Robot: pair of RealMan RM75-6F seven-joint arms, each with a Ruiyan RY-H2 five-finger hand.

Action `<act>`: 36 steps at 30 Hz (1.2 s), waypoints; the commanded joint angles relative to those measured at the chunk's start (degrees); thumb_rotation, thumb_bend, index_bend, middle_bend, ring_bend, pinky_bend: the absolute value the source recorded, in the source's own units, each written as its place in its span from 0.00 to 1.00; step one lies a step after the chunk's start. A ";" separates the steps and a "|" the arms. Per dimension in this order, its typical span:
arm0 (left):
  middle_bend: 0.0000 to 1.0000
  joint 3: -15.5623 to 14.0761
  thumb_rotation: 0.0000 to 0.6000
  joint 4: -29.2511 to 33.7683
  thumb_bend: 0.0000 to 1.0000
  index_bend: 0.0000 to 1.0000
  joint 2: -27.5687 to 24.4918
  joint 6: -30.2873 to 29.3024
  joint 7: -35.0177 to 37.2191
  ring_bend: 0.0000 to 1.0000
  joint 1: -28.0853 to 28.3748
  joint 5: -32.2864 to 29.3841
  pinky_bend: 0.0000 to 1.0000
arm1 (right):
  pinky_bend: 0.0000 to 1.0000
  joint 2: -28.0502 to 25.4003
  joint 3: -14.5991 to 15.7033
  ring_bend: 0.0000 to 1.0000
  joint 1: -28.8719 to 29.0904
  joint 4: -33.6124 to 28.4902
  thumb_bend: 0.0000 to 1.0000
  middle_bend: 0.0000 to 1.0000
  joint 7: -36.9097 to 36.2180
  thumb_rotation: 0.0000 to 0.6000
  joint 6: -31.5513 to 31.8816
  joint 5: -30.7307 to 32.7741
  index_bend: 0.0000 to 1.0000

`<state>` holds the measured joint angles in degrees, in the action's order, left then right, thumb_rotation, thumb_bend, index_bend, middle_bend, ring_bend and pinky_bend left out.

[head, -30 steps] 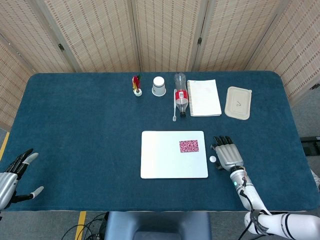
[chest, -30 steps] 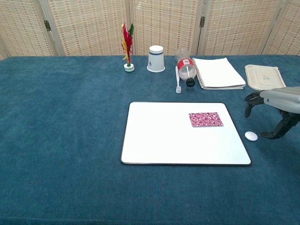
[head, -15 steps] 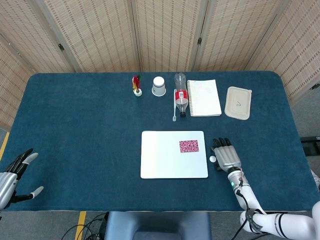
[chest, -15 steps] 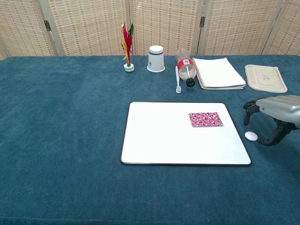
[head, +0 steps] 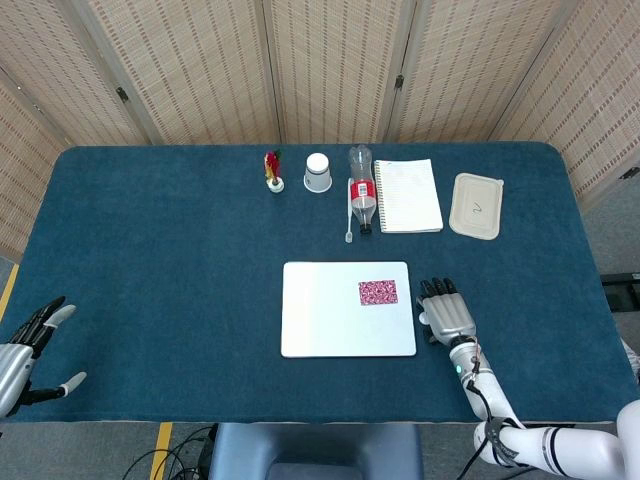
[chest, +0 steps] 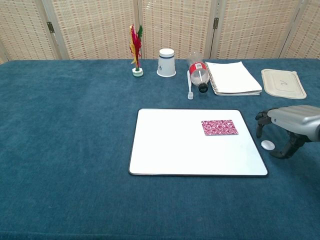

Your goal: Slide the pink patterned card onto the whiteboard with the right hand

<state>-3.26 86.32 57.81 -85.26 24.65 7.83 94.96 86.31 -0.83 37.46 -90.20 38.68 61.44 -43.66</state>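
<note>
The pink patterned card (head: 378, 292) (chest: 219, 127) lies flat on the whiteboard (head: 320, 320) (chest: 175, 150), near its far right corner. My right hand (head: 446, 312) (chest: 287, 127) hovers palm down just off the board's right edge, fingers apart and holding nothing. A small white disc (chest: 268, 145) lies on the cloth under that hand's fingers. My left hand (head: 25, 345) sits at the table's near left corner, fingers spread and empty; only the head view shows it.
Along the far side stand a red shuttlecock (head: 272, 170), a paper cup (head: 318, 172), a lying bottle (head: 361, 190), a white stick (head: 350, 220), a spiral notebook (head: 408, 195) and a lidded tray (head: 476, 205). Blue cloth (head: 160, 260) covers the table.
My right hand has drifted left toward the whiteboard's right edge and now partly covers the white disc in the head view. The card and left hand have not moved.
</note>
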 commanded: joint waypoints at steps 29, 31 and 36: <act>0.03 0.22 1.00 -0.11 0.25 0.10 0.24 1.48 -0.16 0.02 0.46 -0.99 0.18 | 0.00 2.00 -0.92 0.00 -0.49 2.75 0.33 0.15 1.98 1.00 -0.25 0.28 0.48; 0.03 0.21 1.00 -0.04 0.25 0.10 0.25 1.52 -0.34 0.02 0.48 -0.98 0.18 | 0.00 2.02 -0.96 0.00 -0.59 2.78 0.34 0.15 1.97 1.00 -0.14 0.10 0.49; 0.03 0.17 1.00 0.06 0.25 0.10 0.21 1.19 -0.24 0.02 0.32 -0.85 0.18 | 0.00 0.23 -1.61 0.00 -1.40 -0.10 0.35 0.16 0.83 1.00 1.93 -1.93 0.49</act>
<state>-3.09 86.37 58.03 -84.06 24.40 8.16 94.10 87.41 -2.11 36.45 -89.09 40.05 62.37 -44.67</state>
